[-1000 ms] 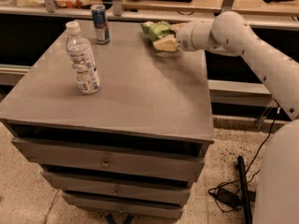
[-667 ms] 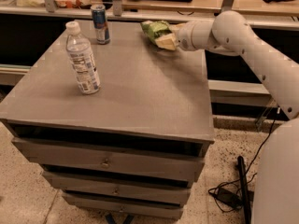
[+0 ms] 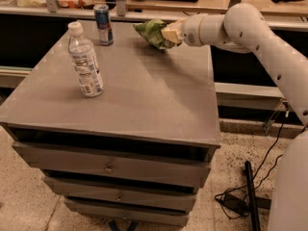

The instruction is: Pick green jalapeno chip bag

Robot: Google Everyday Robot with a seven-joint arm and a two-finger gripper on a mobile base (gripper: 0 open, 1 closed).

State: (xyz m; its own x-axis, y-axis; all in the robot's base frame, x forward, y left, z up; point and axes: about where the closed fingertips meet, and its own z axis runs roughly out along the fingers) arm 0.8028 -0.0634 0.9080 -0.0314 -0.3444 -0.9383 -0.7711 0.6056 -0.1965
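While the water bottle (image 3: 85,61) stands unmoved at the near left of the grey cabinet top (image 3: 144,95) and the blue drink can (image 3: 103,24) is at its far edge, the gripper (image 3: 169,32) sits slightly higher than a second ago. Its tan fingers (image 3: 172,30) pinch the right end of the green jalapeno chip bag (image 3: 150,32), which juts leftward from them over the top's far right.

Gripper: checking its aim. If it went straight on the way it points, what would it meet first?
The green jalapeno chip bag, directly ahead of the gripper near the far edge of the table; they seem to touch, though depth is unclear.
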